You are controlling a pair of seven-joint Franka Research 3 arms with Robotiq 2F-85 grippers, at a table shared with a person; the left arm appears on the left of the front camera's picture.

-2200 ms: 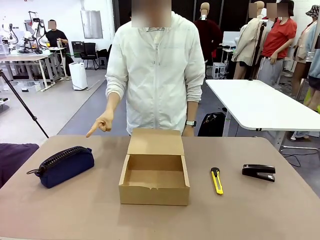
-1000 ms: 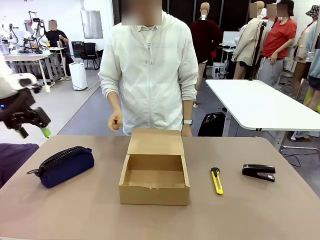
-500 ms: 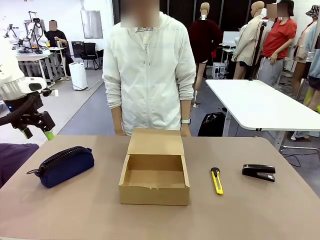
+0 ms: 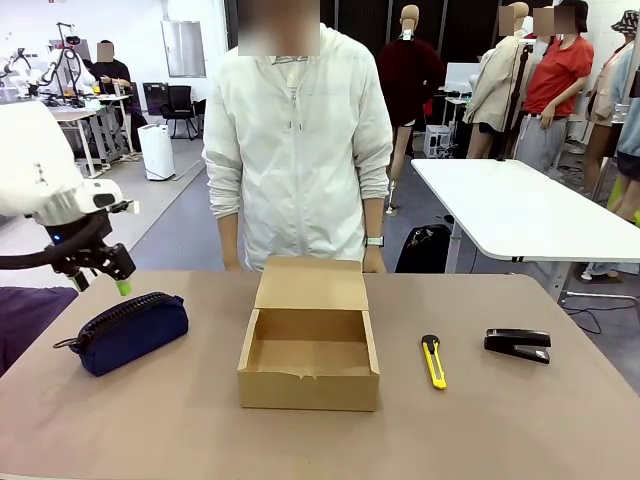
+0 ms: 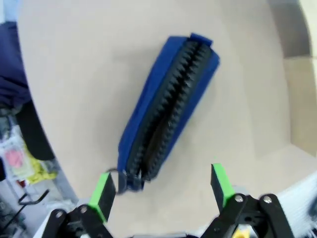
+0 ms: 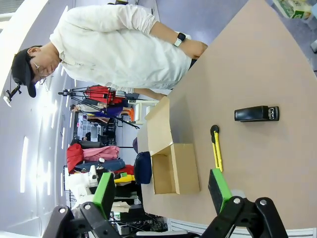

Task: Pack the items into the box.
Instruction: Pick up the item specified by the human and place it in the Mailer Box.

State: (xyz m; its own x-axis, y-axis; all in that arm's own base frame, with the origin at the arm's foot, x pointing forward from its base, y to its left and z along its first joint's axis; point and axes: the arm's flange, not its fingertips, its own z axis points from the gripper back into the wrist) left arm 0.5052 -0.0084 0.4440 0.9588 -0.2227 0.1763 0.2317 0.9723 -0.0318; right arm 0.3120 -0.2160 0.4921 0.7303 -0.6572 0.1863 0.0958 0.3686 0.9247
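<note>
You are viewing the left arm's black two-finger gripper with green pads (image 4: 100,285), which is hovering just above the dark navy soft fabric pouch (image 4: 132,332). Its jaws are standing wide apart, and it is not touching the pouch. In the left wrist view, the pouch is lying ahead of the two fingers, with its black zipper facing up and its pull-ring end nearest the camera. The pouch is resting on the tan table (image 4: 500,420), to the left of the small plain brown cardboard box (image 4: 310,378). The box is sitting at the table's middle, with its flap lid folded back on the far side, toward the person in the white jacket (image 4: 300,150). The slim yellow-and-black utility knife (image 4: 433,361) is lying near the box's right side, and the black desk stapler (image 4: 518,344) is lying farther right. The right gripper (image 6: 161,191) is hanging high above the table, with its jaws likewise spread and gripping nothing.
</note>
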